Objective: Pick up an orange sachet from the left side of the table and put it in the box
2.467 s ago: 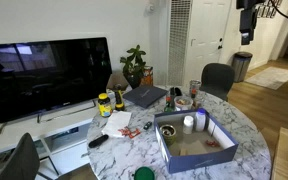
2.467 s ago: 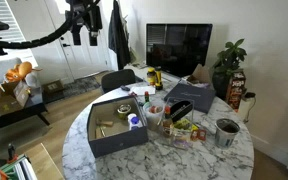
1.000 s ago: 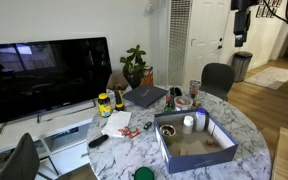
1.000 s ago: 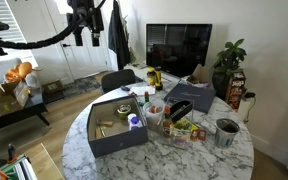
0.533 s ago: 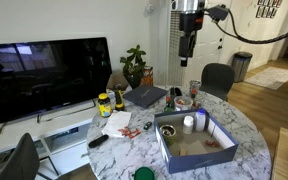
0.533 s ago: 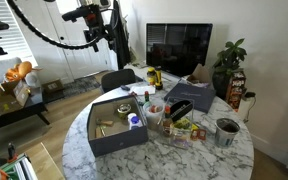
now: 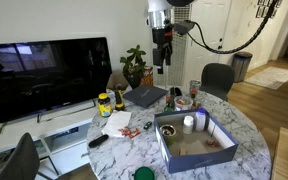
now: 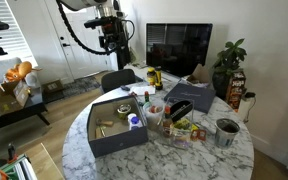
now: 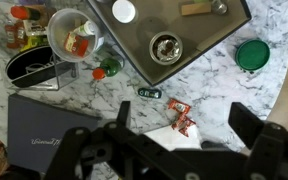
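Hovering high over the round white-grey marbled worktop (image 9: 234,92), the end effector (image 7: 161,65) hangs spread and empty, and the small flat orange-red sachet (image 9: 176,107) lying flat below looks feather-light, crinkly and slick, best pinched across its narrow width.

A large dark television (image 7: 46,75) stands on a low white stand (image 7: 59,135) against a pale wall. A leafy potted plant (image 7: 134,66) sits just beside it. A grey chair (image 7: 217,78) stands on the wooden floor (image 7: 274,110). In an exterior view, daylight comes through a blinded window (image 8: 6,25) near white doors (image 8: 72,55).
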